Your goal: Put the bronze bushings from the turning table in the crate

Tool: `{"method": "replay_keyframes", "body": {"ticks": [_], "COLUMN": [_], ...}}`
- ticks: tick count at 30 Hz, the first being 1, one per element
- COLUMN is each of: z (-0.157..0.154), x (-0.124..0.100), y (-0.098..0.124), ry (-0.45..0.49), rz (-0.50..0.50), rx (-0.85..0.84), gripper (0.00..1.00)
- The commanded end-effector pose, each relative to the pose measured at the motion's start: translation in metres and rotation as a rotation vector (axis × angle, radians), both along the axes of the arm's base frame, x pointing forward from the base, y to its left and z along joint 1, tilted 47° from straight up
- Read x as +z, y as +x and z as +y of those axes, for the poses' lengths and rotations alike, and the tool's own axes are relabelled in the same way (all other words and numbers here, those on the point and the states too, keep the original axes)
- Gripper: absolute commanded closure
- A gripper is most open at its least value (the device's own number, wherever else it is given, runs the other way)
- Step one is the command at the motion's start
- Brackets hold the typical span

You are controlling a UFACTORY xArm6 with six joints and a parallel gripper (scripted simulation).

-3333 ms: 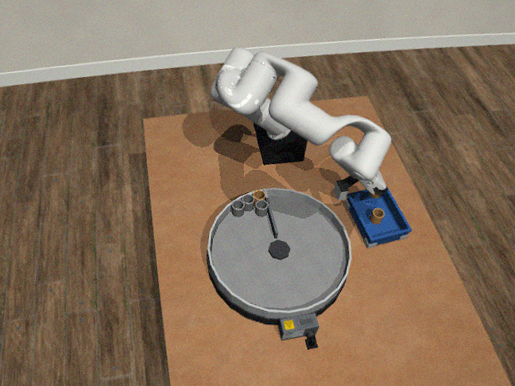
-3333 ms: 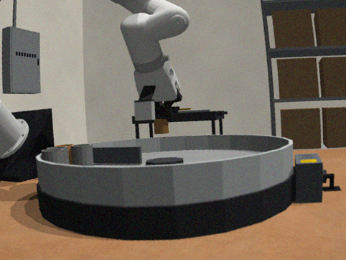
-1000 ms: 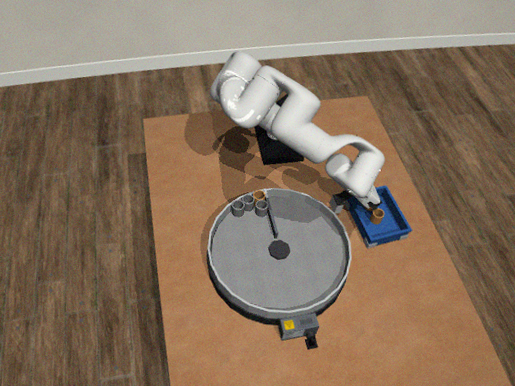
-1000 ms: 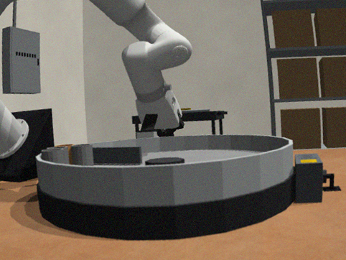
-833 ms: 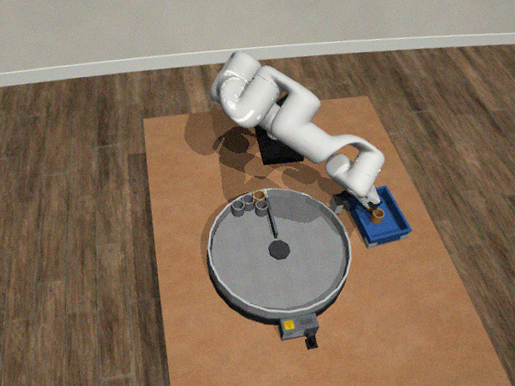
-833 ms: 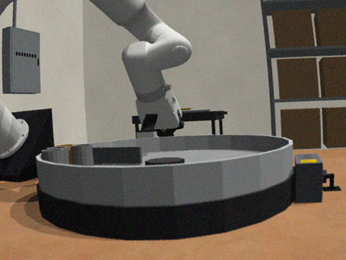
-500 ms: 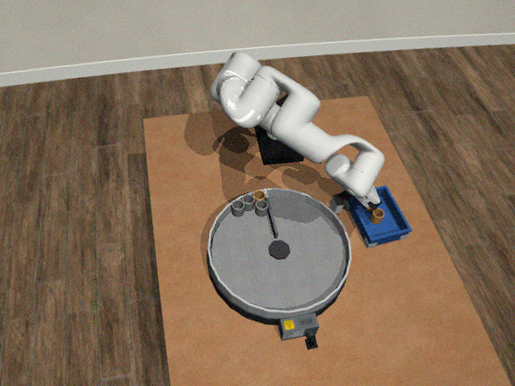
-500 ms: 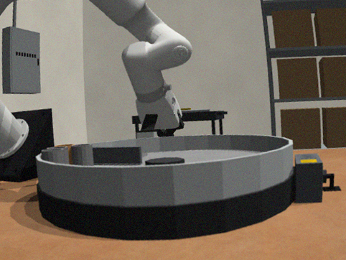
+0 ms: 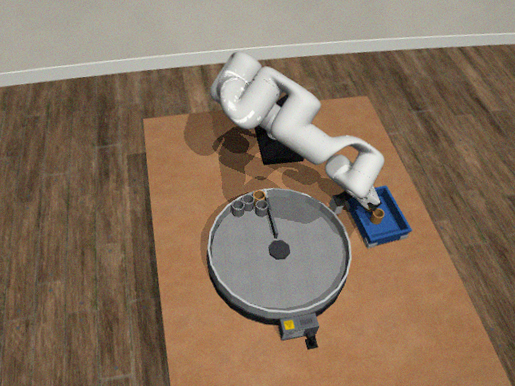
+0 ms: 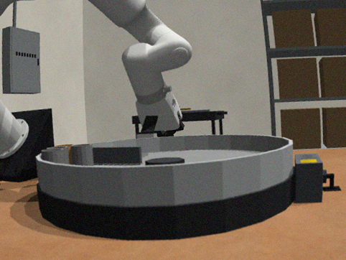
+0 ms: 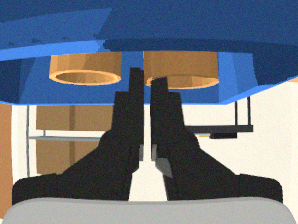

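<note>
From the top, a short bronze ring-shaped bushing [image 9: 377, 215] stands upright, hole upward, inside the blue plastic crate [image 9: 397, 214]. In the wrist view, the black two-finger gripper [image 11: 147, 83] clamps this bushing's wall.

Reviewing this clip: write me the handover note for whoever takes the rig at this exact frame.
Gripper: shut, apparently pinching the wall of a bronze cylindrical bushing, low inside the blue plastic crate.
In the crate: a second bronze bushing beside the held one.
On the grey round turning table: one bronze bushing at the far-left rim, next to three steel bushings.
Done: one bronze delivered, a second brought into the crate but not released.
Left: open the gripper, fetch the last bronze bushing, drop it in the crate, let go. Leave the steel ones.
</note>
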State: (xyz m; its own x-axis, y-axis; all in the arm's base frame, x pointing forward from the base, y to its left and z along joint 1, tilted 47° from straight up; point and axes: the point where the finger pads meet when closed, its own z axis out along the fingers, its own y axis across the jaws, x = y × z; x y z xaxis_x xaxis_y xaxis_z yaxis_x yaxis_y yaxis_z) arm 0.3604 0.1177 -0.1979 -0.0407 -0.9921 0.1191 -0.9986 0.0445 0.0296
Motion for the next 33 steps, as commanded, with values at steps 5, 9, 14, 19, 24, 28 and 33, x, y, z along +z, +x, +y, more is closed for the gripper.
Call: {"method": "replay_keyframes", "body": {"ticks": [5, 9, 14, 19, 24, 28, 33], "z": [0.0000, 0.0000, 0.0000, 0.0000, 0.0000, 0.0000, 0.0000], "x": [-0.0004, -0.0004, -0.0004, -0.0004, -0.0004, -0.0004, -0.0004], "y": [0.0012, 0.0012, 0.0012, 0.0012, 0.0012, 0.0012, 0.0012], "ry": [0.002, 0.002, 0.002, 0.002, 0.002, 0.002, 0.002], "rz": [-0.003, -0.003, -0.003, -0.003, -0.003, -0.003, -0.003], "rx": [0.001, 0.001, 0.001, 0.001, 0.001, 0.001, 0.001], "gripper": [1.00, 1.00, 1.00, 1.00, 0.88, 0.88, 0.88]}}
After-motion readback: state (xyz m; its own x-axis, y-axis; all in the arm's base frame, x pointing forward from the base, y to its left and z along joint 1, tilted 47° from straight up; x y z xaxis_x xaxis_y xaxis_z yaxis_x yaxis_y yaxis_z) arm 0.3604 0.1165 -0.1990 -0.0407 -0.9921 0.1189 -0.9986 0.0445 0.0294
